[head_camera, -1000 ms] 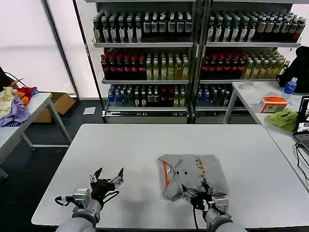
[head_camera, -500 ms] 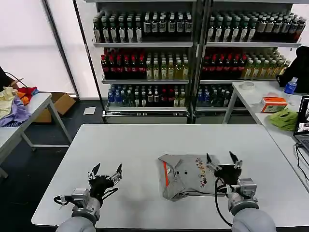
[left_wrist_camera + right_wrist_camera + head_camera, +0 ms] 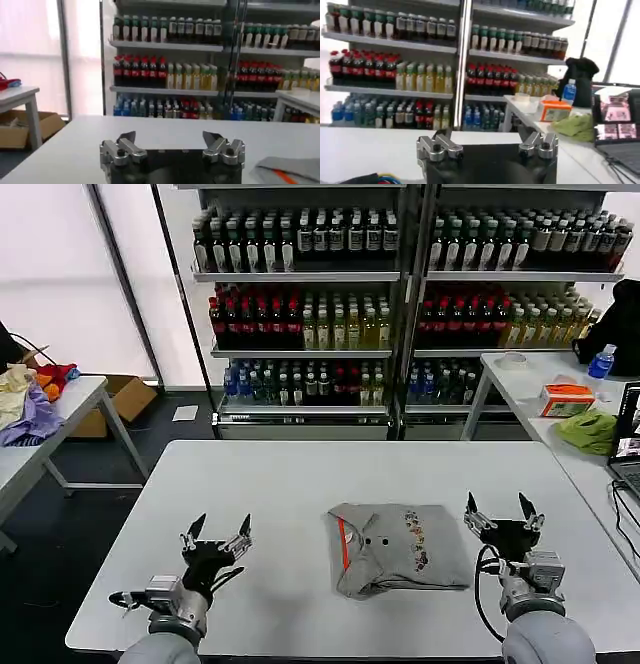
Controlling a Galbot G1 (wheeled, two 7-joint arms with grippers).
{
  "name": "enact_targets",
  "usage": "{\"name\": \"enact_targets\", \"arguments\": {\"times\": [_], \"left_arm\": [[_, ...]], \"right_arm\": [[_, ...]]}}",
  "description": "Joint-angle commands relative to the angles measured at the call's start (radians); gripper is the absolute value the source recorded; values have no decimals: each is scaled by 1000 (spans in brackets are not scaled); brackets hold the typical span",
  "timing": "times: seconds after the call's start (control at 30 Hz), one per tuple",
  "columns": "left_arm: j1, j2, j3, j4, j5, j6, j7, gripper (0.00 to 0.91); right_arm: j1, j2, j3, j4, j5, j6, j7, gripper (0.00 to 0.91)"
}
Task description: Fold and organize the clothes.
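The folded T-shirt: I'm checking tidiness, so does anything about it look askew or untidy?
Slightly. The folded T-shirt lies mid-table, but its near left corner bulges and curls under instead of lying flat, so that edge looks uneven. Both tools, left and right, are open and clear of it.

Right pincer (image 3: 487, 144) spread wide, empty, facing bottle shelves (image 3: 395, 60), apparently above the table.

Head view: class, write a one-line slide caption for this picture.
Folded grey T-shirt on the white table, open left gripper and open right gripper hovering on either side.
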Motion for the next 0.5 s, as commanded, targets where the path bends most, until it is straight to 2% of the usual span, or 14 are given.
{"name": "enact_targets", "arguments": {"times": [0.03,0.5], "left_arm": [[-6,0,1,10,4,-33,0,907],[-4,12,-9,1,8,-31,40,907]], "right_arm": [[-15,16,41,-11,-9,15,4,907],[-18,11,36,-23,-18,16,3,907]]}}
